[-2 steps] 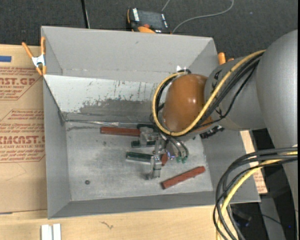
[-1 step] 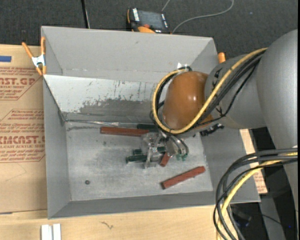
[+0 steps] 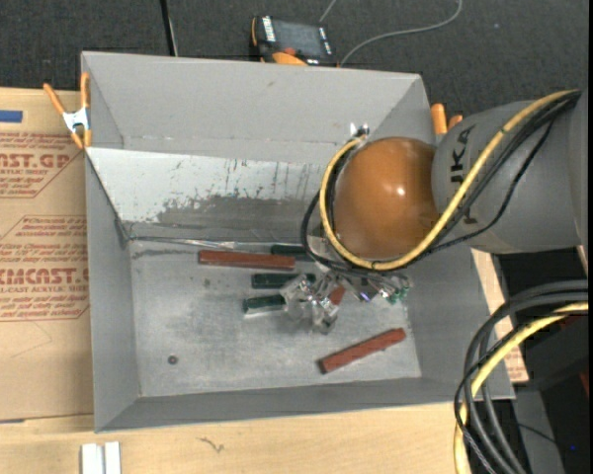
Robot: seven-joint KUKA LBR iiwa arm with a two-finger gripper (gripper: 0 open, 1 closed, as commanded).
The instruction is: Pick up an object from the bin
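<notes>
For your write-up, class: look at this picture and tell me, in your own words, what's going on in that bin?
A robot arm reaches into the grey bin from the right. Its gripper is down near the bin floor, about mid-bin, right beside two short dark green sticks. A long red-brown stick lies along the back wall, and a shorter red-brown stick lies toward the front right. All of them rest on the floor.
</notes>
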